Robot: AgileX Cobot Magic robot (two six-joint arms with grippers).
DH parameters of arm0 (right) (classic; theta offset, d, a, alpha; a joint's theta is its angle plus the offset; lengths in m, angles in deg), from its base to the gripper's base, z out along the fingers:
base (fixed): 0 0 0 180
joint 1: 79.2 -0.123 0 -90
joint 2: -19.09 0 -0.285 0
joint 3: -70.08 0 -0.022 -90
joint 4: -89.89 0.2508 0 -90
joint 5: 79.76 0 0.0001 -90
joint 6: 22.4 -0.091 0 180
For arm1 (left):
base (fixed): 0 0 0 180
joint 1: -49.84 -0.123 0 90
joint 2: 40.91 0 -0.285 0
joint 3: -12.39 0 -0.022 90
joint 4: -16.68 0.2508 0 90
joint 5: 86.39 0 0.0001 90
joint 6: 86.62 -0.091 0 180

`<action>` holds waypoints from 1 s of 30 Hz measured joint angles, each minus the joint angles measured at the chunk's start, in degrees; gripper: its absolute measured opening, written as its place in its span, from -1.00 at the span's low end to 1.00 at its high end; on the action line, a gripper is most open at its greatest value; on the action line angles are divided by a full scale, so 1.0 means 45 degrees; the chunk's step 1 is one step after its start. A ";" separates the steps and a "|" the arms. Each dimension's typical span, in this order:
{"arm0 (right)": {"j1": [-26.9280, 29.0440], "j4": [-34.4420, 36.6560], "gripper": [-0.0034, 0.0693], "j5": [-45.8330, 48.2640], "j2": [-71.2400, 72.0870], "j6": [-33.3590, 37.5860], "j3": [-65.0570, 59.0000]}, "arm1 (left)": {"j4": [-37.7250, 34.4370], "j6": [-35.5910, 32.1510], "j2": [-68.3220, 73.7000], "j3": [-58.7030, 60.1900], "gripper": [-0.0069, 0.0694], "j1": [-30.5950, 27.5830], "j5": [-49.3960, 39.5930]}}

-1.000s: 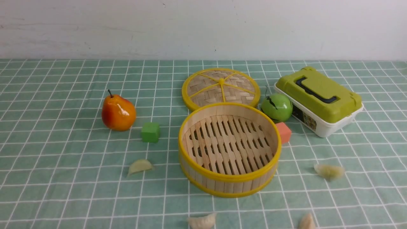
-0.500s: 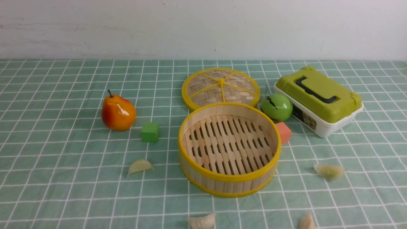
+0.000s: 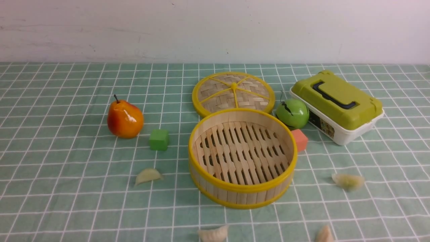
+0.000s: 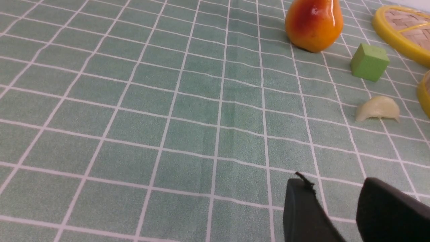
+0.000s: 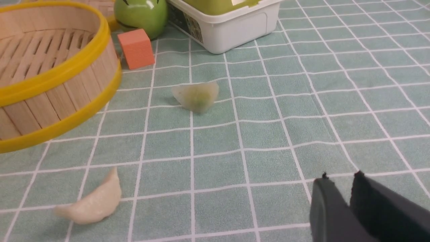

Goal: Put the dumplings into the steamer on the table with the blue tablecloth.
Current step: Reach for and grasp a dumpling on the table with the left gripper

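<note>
The steamer [image 3: 240, 189] stands at the table's middle, and I see nothing in it; it also shows in the right wrist view [image 5: 69, 69]. Four dumplings lie on the blue tablecloth [image 3: 67, 188]: one to the steamer's left [image 3: 147, 175], one to its right [image 3: 348, 180], two at the near edge [image 3: 213, 233] [image 3: 325, 234]. Neither gripper shows in the front view. My left gripper [image 4: 336, 188] is open and empty over bare cloth, short of the left dumpling [image 4: 378, 108]. My right gripper [image 5: 341, 178] is empty, its tips slightly apart, near two dumplings [image 5: 196, 95] [image 5: 90, 205].
The flat woven lid [image 3: 233, 92] lies behind the steamer. A pear [image 3: 125, 118] and a green cube [image 3: 159, 139] stand to the left. An orange cube [image 3: 299, 140], a green apple [image 3: 292, 113] and a green-lidded white box [image 3: 337, 104] stand to the right.
</note>
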 joint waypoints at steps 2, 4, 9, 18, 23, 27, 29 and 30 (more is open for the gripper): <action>0.0000 0.0014 -0.59 0.0000 0.0000 0.0000 0.0000 | 0.0000 0.0000 0.0000 0.0000 -0.20 0.0000 0.0000; 0.0000 0.0014 -0.59 0.0000 0.0000 0.0000 0.0000 | 0.0000 0.0000 0.0000 0.0000 -0.20 0.0000 0.0000; 0.0000 0.0014 -0.58 0.0000 0.0000 0.0000 0.0000 | 0.0000 0.0000 0.0000 0.0000 -0.20 0.0000 0.0000; 0.0000 0.0096 -0.55 0.0000 0.0000 0.0000 0.0000 | 0.0000 0.0000 0.0000 0.0000 -0.20 0.0000 0.0056; 0.0000 0.2370 -0.53 0.0016 0.0000 -0.0893 0.0000 | -0.3347 0.2019 0.0000 0.0000 -0.20 0.0000 0.0767; 0.0000 0.6512 -0.52 0.0246 0.0000 -0.3408 -0.0043 | -0.9060 0.5429 0.0000 0.0000 -0.20 0.0000 0.1105; 0.0000 0.7920 -0.51 0.0294 0.0000 -0.4249 -0.0078 | -1.0272 0.5920 0.0000 0.0000 -0.20 0.0000 0.1171; 0.0000 0.8720 -0.51 0.0310 0.0000 -0.4756 -0.0096 | -1.0983 0.6248 0.0000 0.0000 -0.20 0.0000 0.1286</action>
